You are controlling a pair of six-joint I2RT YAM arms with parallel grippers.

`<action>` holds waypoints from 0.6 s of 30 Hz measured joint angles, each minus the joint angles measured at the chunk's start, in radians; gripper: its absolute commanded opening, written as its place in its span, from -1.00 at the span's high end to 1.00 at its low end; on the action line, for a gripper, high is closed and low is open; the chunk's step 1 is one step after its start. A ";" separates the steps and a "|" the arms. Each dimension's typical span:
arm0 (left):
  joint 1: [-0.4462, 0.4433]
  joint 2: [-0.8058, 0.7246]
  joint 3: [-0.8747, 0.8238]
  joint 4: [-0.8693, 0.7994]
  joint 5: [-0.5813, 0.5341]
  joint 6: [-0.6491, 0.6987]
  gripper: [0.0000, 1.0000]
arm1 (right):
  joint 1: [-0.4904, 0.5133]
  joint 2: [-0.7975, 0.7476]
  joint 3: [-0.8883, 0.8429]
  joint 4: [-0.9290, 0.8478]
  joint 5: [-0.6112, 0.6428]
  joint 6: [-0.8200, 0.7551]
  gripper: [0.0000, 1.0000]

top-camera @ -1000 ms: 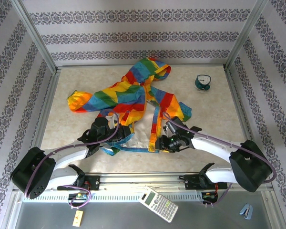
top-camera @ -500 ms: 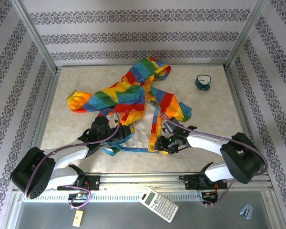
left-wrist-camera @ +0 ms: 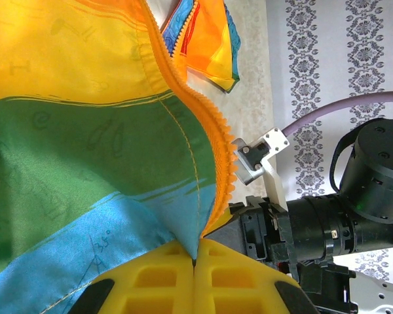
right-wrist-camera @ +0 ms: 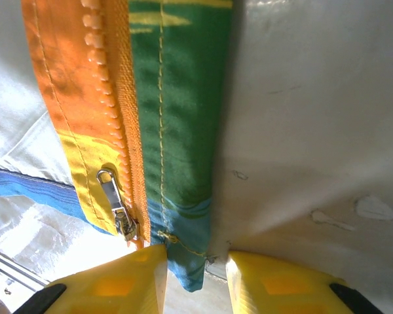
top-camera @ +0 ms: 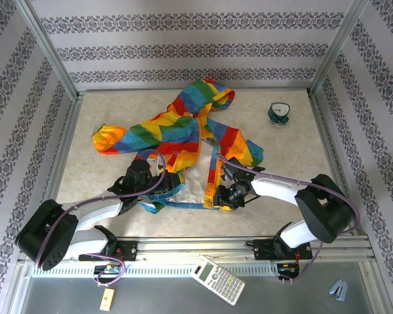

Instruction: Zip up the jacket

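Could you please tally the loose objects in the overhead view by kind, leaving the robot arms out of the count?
Rainbow jacket: 1
Calculator: 1
Small teal object: 1
Small grey-blue clip-like item: 1
Small tan tag: 1
Total: 5

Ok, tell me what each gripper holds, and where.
Left gripper pinches the jacket at its zipper edge. Right gripper holds nothing: its jaws stand open around the other front's bottom corner.
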 measured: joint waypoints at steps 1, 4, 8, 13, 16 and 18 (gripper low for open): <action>0.000 0.000 0.000 0.000 0.000 0.000 1.00 | 0.000 0.005 0.005 -0.004 -0.002 0.000 0.35; 0.000 0.000 0.000 0.000 0.000 0.001 1.00 | 0.000 0.018 0.021 -0.019 -0.005 0.001 0.31; 0.000 0.000 0.000 0.000 0.000 0.003 1.00 | 0.000 0.024 0.033 -0.031 -0.007 0.001 0.30; 0.000 0.000 0.000 0.000 0.000 0.004 1.00 | 0.003 0.015 0.033 -0.036 0.008 0.002 0.34; 0.000 0.000 0.000 0.000 0.000 0.005 1.00 | 0.015 0.004 0.032 0.008 0.042 0.005 0.34; 0.000 0.001 0.000 0.000 0.000 0.009 1.00 | 0.015 -0.010 0.032 0.045 0.063 0.006 0.34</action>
